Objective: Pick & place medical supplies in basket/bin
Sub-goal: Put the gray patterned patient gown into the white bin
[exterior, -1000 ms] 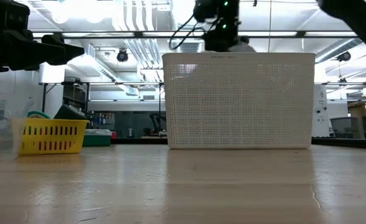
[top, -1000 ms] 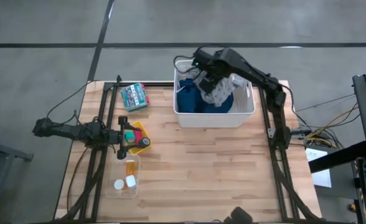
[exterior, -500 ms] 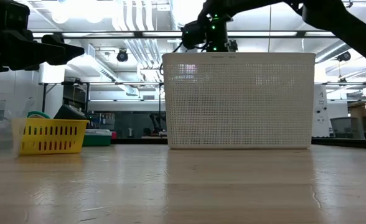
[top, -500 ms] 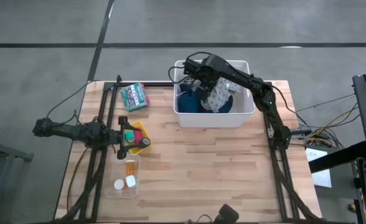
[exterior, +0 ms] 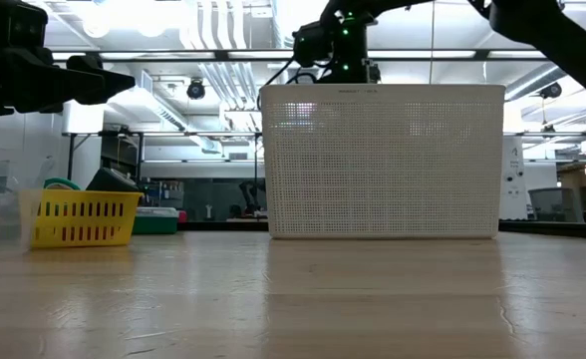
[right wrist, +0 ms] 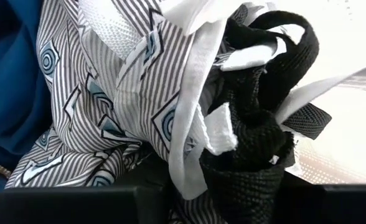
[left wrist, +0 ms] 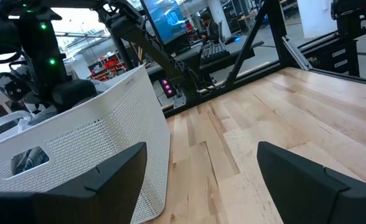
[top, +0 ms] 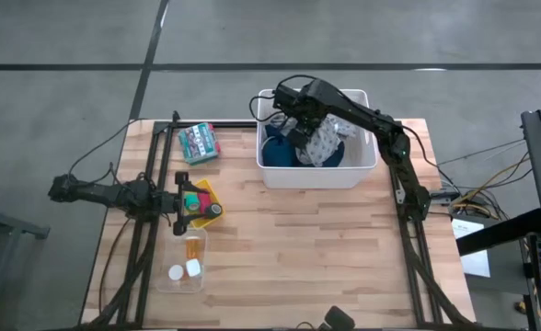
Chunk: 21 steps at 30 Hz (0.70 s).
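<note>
The white slotted tub (top: pixel 362 175) stands at the far middle of the table, also in the low view (exterior: pixel 383 160). My right gripper (top: pixel 304 131) reaches down into it, shut on the grey-white patterned cloth (top: pixel 322 143). A dark blue garment (top: pixel 275 153) lies in the tub next to the cloth. My left gripper (top: pixel 180 200) waits open and level at the left, by the yellow tray (top: pixel 208 189) with tape rolls (top: pixel 197 199). The orange pill bottle (top: pixel 193 246) and white pieces (top: pixel 177 272) lie in the clear box (top: pixel 184 281). My right gripper holds a bunched fold of the striped cloth (right wrist: pixel 170 146), several layers gathered together. A black woven strap (right wrist: pixel 251 155) and white strips are bunched in beside it. The fingers come from above, slanting steeply down into the tub. The cloth hangs slack below them, inside the tub walls.
A flat green patterned packet (top: pixel 199 142) lies on the table left of the tub. Bare wood spreads over the middle and near part of the table (top: pixel 307 257). The tub's walls (left wrist: pixel 77 149) rise tall in the left wrist view. Dark frame rails run along both table sides.
My right gripper has sunk from above the tub's rim down into the tub, shifting a little toward the table's left and tipping more steeply downward. The patterned cloth has gone down with it and now sits lower, beside the blue garment.
</note>
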Each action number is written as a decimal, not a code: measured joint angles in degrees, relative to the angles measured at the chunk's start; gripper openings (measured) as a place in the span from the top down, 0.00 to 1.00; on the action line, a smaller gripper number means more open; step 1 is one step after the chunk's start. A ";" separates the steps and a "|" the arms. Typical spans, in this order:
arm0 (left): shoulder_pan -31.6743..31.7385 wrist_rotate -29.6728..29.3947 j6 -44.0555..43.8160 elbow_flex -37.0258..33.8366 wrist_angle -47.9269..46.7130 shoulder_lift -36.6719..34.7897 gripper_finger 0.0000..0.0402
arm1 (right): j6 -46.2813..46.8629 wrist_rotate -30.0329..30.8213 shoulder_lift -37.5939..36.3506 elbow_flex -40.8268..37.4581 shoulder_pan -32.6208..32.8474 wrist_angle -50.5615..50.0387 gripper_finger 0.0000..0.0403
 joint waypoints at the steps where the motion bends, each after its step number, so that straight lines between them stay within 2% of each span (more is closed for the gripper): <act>1: -0.01 0.00 0.00 0.00 0.01 0.00 0.23 | 0.04 -0.09 -0.02 0.00 0.01 -0.02 0.77; 12: -0.01 0.00 -0.01 0.00 0.01 0.00 0.23 | 2.18 0.11 -0.10 -0.11 -0.04 0.42 0.75; 15: -0.01 0.00 0.00 0.00 0.01 0.00 0.23 | 7.95 -0.29 -0.12 -0.11 -0.06 0.74 0.68; 21: 0.00 0.00 0.00 0.00 0.00 0.00 0.23 | 9.08 -1.75 -0.21 -0.13 -0.08 0.79 0.45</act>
